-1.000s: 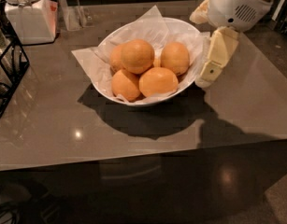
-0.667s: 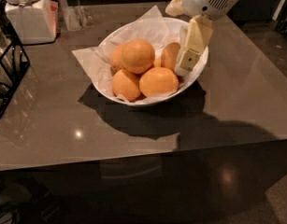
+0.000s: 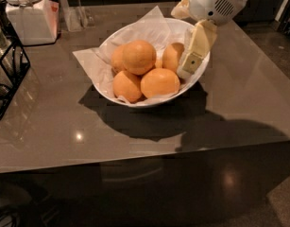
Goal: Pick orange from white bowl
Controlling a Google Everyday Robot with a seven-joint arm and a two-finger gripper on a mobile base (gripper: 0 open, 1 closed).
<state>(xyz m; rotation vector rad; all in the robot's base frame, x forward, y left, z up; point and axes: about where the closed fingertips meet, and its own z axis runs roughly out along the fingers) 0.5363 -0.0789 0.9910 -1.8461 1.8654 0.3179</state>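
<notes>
The white bowl point(image 3: 191, 86) with crinkled white paper lining stands in the middle of the grey table. It holds several oranges. The roundest orange point(image 3: 139, 56) sits on top of the pile, left of centre. Others lie at the front left point(image 3: 126, 85), front right point(image 3: 159, 82) and right rear point(image 3: 172, 56). My gripper point(image 3: 185, 71) hangs from the white arm at the upper right. It hovers above the bowl's right side, near the right rear orange. It is to the right of the top orange and holds nothing that I can see.
A white lidded jar point(image 3: 29, 13) stands at the back left. A black wire rack point(image 3: 7, 74) is at the left edge. A clear holder point(image 3: 76, 15) stands behind the bowl. The table point(image 3: 135, 145) ends at the front and to the right of the bowl.
My gripper has moved left from outside the bowl's right rim to above the bowl's right side, near the right rear orange. The oranges have not moved.
</notes>
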